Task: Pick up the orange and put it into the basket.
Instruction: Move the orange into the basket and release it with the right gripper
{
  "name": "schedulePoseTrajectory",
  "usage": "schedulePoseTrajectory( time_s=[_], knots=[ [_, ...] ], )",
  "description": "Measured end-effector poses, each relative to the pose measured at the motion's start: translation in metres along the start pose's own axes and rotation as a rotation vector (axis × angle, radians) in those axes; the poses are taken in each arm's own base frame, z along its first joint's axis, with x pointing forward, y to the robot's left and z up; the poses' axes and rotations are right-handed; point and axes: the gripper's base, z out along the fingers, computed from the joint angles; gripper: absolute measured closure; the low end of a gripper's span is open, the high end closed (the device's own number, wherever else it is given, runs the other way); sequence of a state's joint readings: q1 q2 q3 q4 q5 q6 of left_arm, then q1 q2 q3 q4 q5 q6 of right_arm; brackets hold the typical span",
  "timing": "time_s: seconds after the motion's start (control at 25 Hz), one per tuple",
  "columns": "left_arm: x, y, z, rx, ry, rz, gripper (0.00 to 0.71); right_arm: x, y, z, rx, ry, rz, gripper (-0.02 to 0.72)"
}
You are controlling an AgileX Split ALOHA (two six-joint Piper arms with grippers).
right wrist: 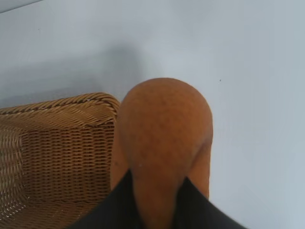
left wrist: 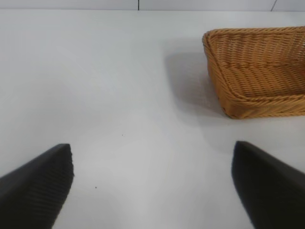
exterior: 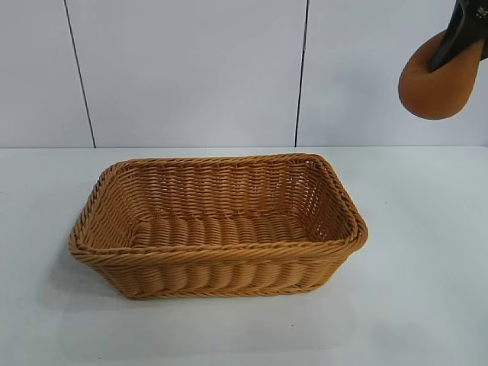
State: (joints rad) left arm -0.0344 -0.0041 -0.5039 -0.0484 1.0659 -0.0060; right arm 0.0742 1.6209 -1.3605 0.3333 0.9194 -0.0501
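Orange (exterior: 438,85) pinched in the right tool (exterior: 451,53), high beside the basket (exterior: 221,267).

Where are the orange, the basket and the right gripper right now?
orange (exterior: 438,88): exterior view, rounded underside, held aloft.
basket (exterior: 217,255): exterior view, near braided rim.
right gripper (right wrist: 157,202): right wrist view, between fingertips pinching the orange.

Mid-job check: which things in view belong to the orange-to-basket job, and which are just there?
In the job:
- orange, held aloft in the right gripper
- basket, nothing in it

Just there:
- table
- wall
- left gripper, idle, jaws open
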Motion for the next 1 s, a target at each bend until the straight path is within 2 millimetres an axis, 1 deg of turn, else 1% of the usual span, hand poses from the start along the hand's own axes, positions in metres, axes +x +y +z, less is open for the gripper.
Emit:
schedulePoseTrajectory(
  time_s=[0.04, 0.08, 0.2, 0.24, 0.36, 0.52, 0.6, 0.68, 0.76, 0.84, 1.0],
  knots=[
    [0.000, 0.000, 0.000, 0.000, 0.000, 0.000, 0.070, 0.002, 0.008, 0.002, -0.010, 0.006, -0.019, 0.660],
    [0.000, 0.000, 0.000, 0.000, 0.000, 0.000, 0.070, 0.002, 0.008, 0.002, -0.010, 0.006, -0.019, 0.660],
    [0.000, 0.000, 0.000, 0.000, 0.000, 0.000, 0.070, 0.008, 0.036, 0.012, -0.051, 0.026, -0.084, 0.660],
    [0.000, 0.000, 0.000, 0.000, 0.000, 0.000, 0.070, 0.014, 0.058, 0.024, -0.083, 0.045, -0.125, 0.660],
    [0.000, 0.000, 0.000, 0.000, 0.000, 0.000, 0.070, 0.026, 0.090, 0.044, -0.120, 0.079, -0.187, 0.660],
    [0.000, 0.000, 0.000, 0.000, 0.000, 0.000, 0.070, 0.046, 0.127, 0.070, -0.165, 0.115, -0.242, 0.660],
    [0.000, 0.000, 0.000, 0.000, 0.000, 0.000, 0.070, 0.054, 0.141, 0.083, -0.179, 0.124, -0.259, 0.660],
    [0.000, 0.000, 0.000, 0.000, 0.000, 0.000, 0.070, 0.061, 0.150, 0.100, -0.183, 0.128, -0.273, 0.660],
    [0.000, 0.000, 0.000, 0.001, 0.000, 0.000, 0.070, 0.065, 0.155, 0.117, -0.183, 0.123, -0.271, 0.660],
    [0.000, 0.000, 0.000, 0.001, -0.001, 0.000, 0.070, 0.068, 0.156, 0.136, -0.183, 0.114, -0.251, 0.660],
    [0.000, 0.000, 0.000, 0.001, -0.001, 0.000, 0.070, 0.072, 0.152, 0.169, -0.172, 0.107, -0.202, 0.660]
  ],
)
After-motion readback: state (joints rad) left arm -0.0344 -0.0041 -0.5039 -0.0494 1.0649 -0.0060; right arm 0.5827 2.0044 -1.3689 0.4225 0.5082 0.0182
